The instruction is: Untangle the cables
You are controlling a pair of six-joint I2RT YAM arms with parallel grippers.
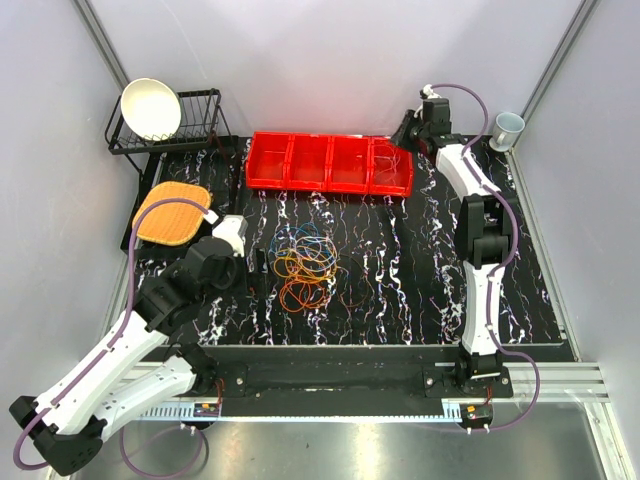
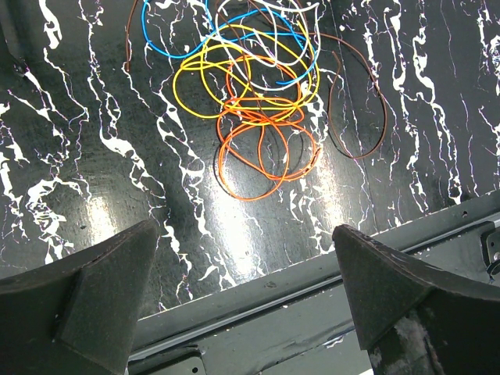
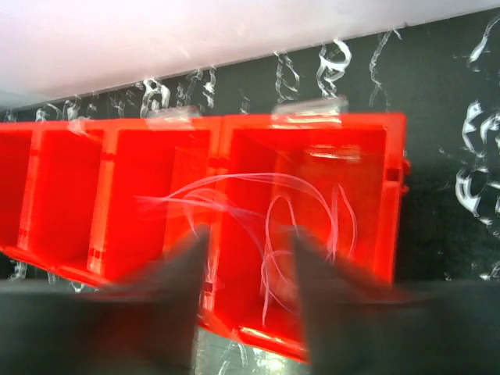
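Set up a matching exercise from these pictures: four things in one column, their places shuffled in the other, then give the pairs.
Things
1. white bowl
2. grey cup
3. pink cable
4. orange cable

Places
A. at the red bin, far from the other cables
B. in the tangle on the dark marbled tabletop
C. at the far right corner, by the wall
D. on the black wire rack, far left

Pairs: 1-D, 2-C, 3-A, 4-B
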